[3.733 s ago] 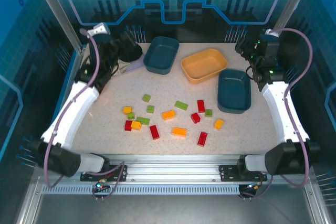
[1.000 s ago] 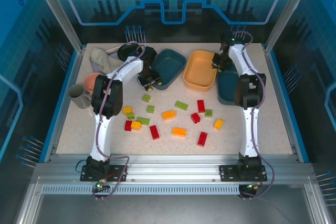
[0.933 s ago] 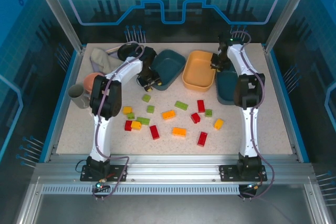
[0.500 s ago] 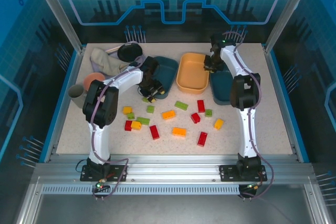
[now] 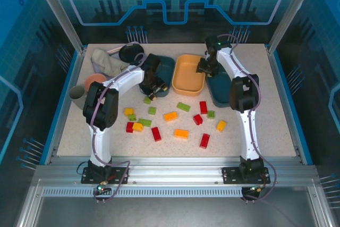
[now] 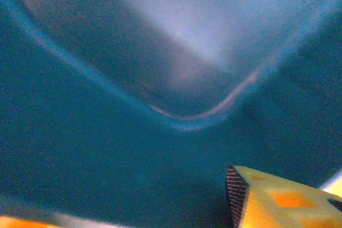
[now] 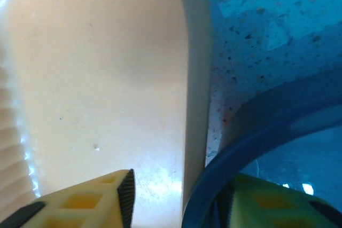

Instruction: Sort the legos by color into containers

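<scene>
Red, green and orange legos lie loose on the table's middle, among them a red one (image 5: 203,107), a green one (image 5: 183,106) and an orange one (image 5: 170,116). Three containers stand behind them: a teal tub (image 5: 166,67), a yellow-orange tub (image 5: 188,73) and a second teal tub (image 5: 217,87). My left gripper (image 5: 154,90) is at the left teal tub's near edge, and its fingers (image 6: 251,196) stand apart over teal plastic (image 6: 107,148). My right gripper (image 5: 203,69) is open astride the yellow tub's wall (image 7: 195,105) and the teal rim (image 7: 256,137).
At the back left stand a black pan (image 5: 130,52), a grey cloth (image 5: 106,59), a pink bowl (image 5: 94,81) and a grey cup (image 5: 77,93). A green lego (image 5: 147,100) lies just in front of the left tub.
The yellow tub and the right teal tub have slid left, and the left teal tub has shifted nearer to the bricks. Both grippers have come down to the tub walls.
</scene>
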